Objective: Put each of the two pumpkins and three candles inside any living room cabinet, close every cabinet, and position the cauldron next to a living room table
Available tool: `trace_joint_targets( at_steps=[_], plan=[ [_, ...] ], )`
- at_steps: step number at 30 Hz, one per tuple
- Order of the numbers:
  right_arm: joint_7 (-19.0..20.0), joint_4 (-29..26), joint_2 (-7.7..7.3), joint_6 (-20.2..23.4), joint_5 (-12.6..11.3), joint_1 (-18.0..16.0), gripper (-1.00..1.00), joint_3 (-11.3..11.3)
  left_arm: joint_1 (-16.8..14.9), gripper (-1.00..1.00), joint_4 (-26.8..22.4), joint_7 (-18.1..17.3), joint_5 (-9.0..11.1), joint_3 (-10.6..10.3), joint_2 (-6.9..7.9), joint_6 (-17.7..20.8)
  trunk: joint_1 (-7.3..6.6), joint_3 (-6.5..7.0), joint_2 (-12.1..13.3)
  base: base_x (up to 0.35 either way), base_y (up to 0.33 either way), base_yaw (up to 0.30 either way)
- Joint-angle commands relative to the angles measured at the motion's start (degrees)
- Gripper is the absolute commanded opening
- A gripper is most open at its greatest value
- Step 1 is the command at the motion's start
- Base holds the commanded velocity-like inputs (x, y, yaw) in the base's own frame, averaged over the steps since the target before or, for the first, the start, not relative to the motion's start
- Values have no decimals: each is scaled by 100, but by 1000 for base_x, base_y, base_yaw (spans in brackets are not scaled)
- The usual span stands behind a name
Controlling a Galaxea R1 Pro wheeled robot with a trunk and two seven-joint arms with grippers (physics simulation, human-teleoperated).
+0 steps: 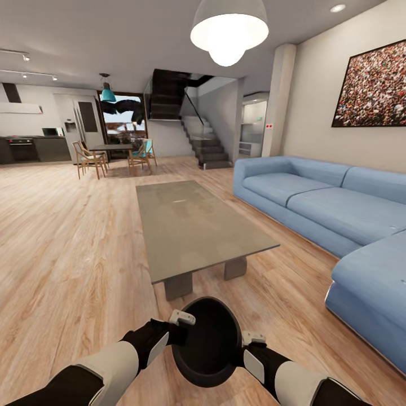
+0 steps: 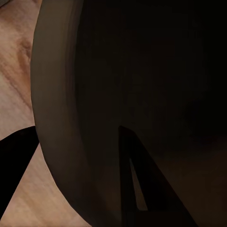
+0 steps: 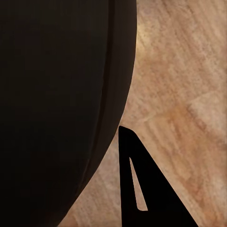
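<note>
A wood floor [image 1: 67, 237] runs across the whole room, from the lower edge of the head view back to the far wall. A long blue sofa [image 1: 327, 208] fills the right side of the frame, bending toward the lower right corner, with a large framed picture [image 1: 373, 85] on the wall above it at the upper right. In the middle of the frame stands the low table [image 1: 192, 225] with its smooth grey top, long side running away from the camera, on blocky legs. A white hanging lamp [image 1: 228, 28] glows at the top centre. Farther back, left of centre, sit a dark dining table with wooden chairs [image 1: 113, 155], a staircase [image 1: 206, 144] behind the middle, and dark kitchen units [image 1: 34, 148] at the far left.

At the bottom centre of the head view the cauldron [image 1: 207, 338] sits between the two arms, its wide black mouth facing up, just in front of the near end of the table and apart from it. The left gripper [image 1: 181, 318] presses against the pot's left rim and the right gripper [image 1: 252, 339] against its right side. Whether either pincer is clenched on the rim or merely set against it, I cannot tell.

In the left wrist view the cauldron [image 2: 142, 94] looms close and dark, with floor at the edge. In the right wrist view the black wall of the cauldron [image 3: 52, 104] covers the left half, floor [image 3: 184, 85] beside it.
</note>
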Motion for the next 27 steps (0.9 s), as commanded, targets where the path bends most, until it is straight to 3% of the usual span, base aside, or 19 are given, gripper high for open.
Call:
trace_joint_targets(
  at_steps=[1, 14, 27],
  plan=[
    [-22, -132, 1, 32, -87, -3, -100, 23, -2, -100, -13, -13, 97, -59, 0, 33, -2, -5, -3, 0, 0, 0],
    [-21, -135, 1, 31, -91, -3, -100, 23, -2, -100, -13, -13, 97, -59, 0, 33, -2, -7, -3, 0, 0, 2],
    [-21, -133, 1, 32, -91, -3, -100, 23, -2, -100, -13, -14, 97, -59, 0, 33, -2, -106, -3, 0, 0, 96]
  ],
)
